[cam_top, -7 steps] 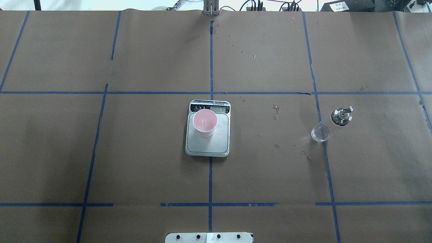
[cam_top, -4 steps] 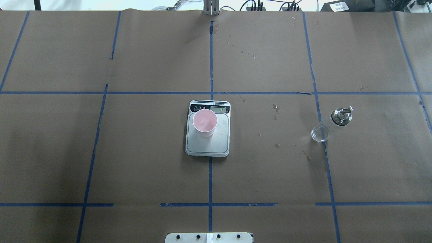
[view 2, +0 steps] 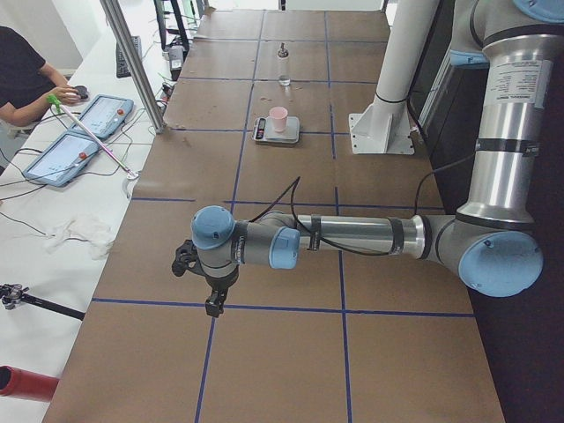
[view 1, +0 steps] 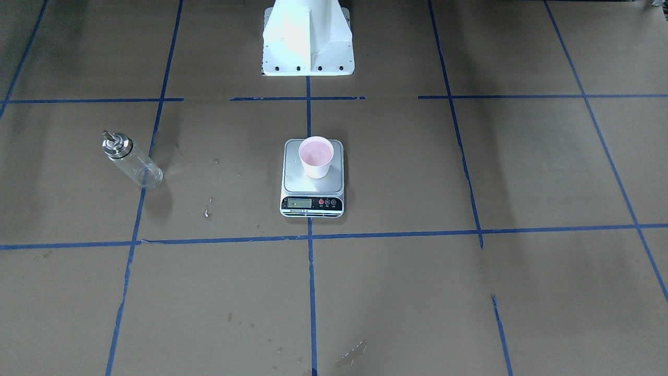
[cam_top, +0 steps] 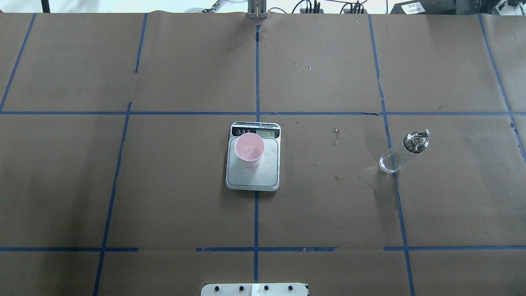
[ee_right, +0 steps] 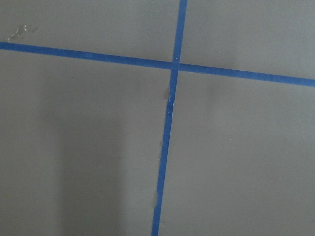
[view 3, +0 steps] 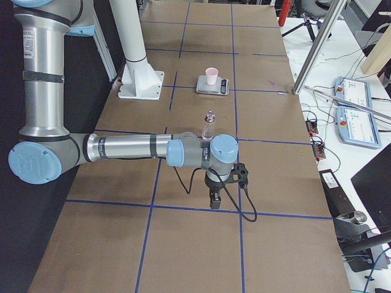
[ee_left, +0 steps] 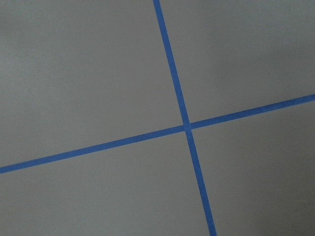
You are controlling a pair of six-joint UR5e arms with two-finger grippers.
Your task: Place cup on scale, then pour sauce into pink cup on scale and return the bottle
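The pink cup (cam_top: 249, 149) stands upright on the far half of the scale (cam_top: 252, 176), near its display, at the table's middle; both also show in the front-facing view, the cup (view 1: 315, 155) on the scale (view 1: 312, 203). The clear glass bottle (cam_top: 404, 151) with its silver collar stands upright to the right on a blue tape line, free of any gripper. I cannot make out the sauce. My left gripper (view 2: 214, 304) and right gripper (view 3: 215, 200) hang over bare table far from these things. They show only in the side views, so I cannot tell whether they are open or shut.
Brown paper with a grid of blue tape covers the table. Small wet spots (cam_top: 337, 133) lie between scale and bottle. The white robot base (view 1: 308, 36) stands at the near edge. An operator (view 2: 26, 75) sits at a side table with tablets.
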